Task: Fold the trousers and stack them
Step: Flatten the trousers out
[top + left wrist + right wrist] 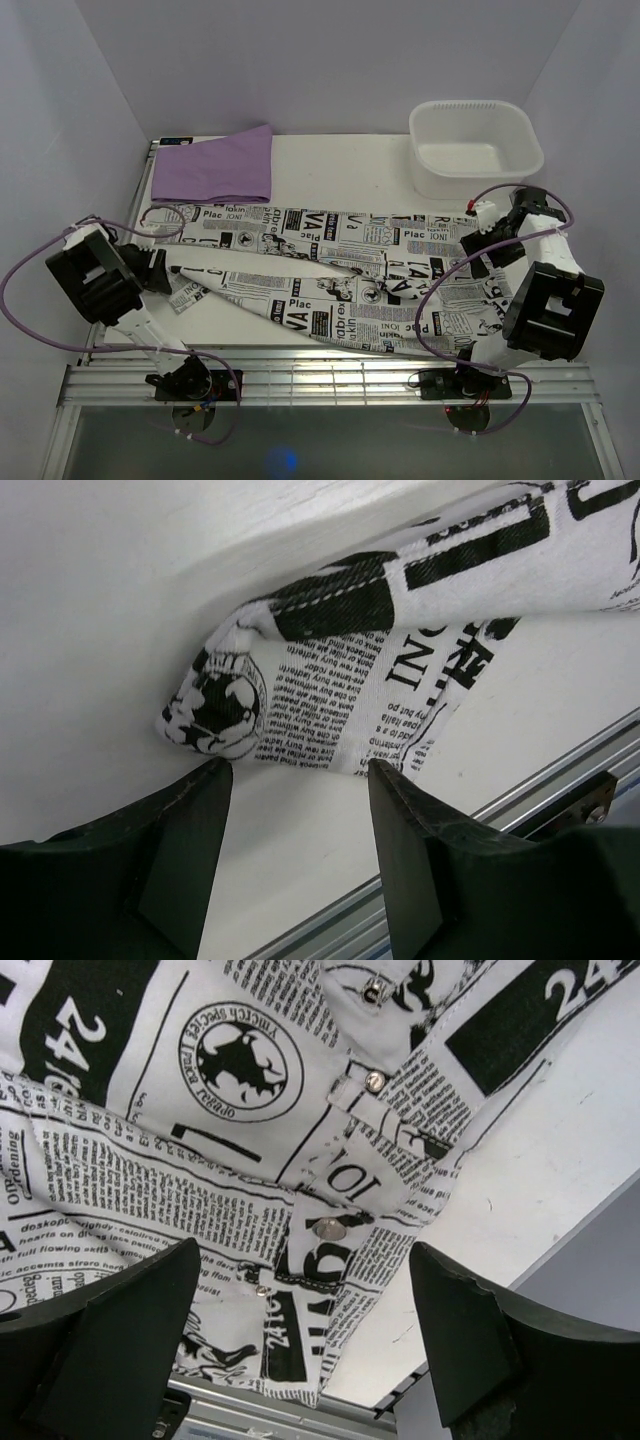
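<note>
Lying flat on the white surface (340,180), the newspaper-print trousers (330,275) stretch between our arms, legs splayed. Our left pincer (300,770) hovers spread and empty at a leg cuff (230,695). Our right pincer (305,1252) hovers spread above the waistband (340,1210). We judge a shallow pinch might catch only one layer, and the fabric would slip free.

- Trousers (330,680): only hem end shows just ahead of left gripper (300,775). Rest cut off by top and right edges.
- Fingers (185,850) of left gripper: bases cut off by bottom edge.
- Right gripper (305,1260): waist end lies beneath and ahead, running off top and left edges.
- Overhead view: waist corner hidden beneath right arm (545,305). Fine print too small to read.
- Blue spot (282,460) behind both claws, near arm bases: blurred, cannot tell what.
</note>
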